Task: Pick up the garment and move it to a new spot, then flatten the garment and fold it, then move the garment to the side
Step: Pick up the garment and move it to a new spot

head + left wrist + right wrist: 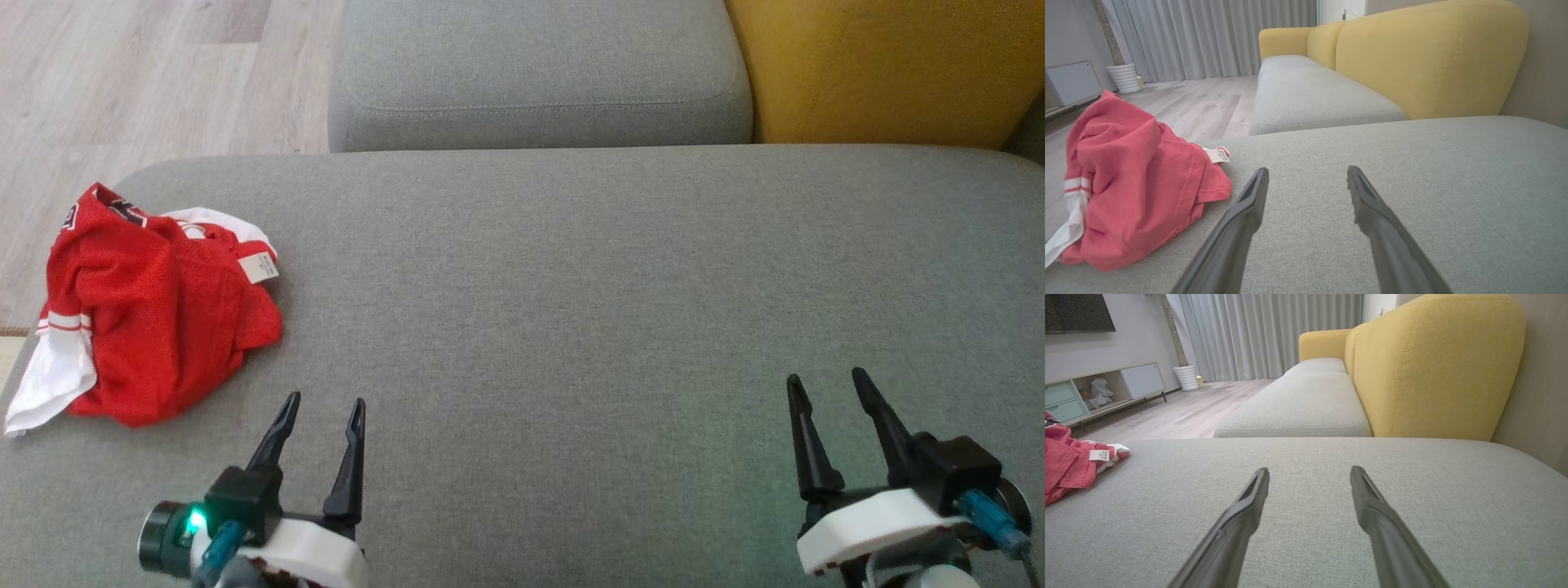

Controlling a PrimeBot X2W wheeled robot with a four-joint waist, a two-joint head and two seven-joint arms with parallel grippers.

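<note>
Head view, nearest stuff first: the left gripper and right gripper both hang over the near edge of the big grey cushion, one toward its left end, one toward its right end. Jaws on both are spread wide and holding nothing. In each wrist view you just see cushion fabric through the gap.

A bit further in, the garment, a red jersey-looking thing with white trim, sits in a crumpled heap at the cushion's left end, right by the edge. It's near the left gripper but apart from it. A white label pokes out on the side facing the cushion's middle.

Past the cushion's far edge there's a second grey seat cushion, a yellow backrest off the far right corner, and wooden floor off the far left.

Progress-wise I'd call it square one: not picked up, not moved, not flattened, not folded. Everything is left to do.

Hard to make out: which bits are sleeves or collar, the print along the heap's far side (folded under), and the label text. The right wrist view cuts the garment off at its frame edge.
</note>
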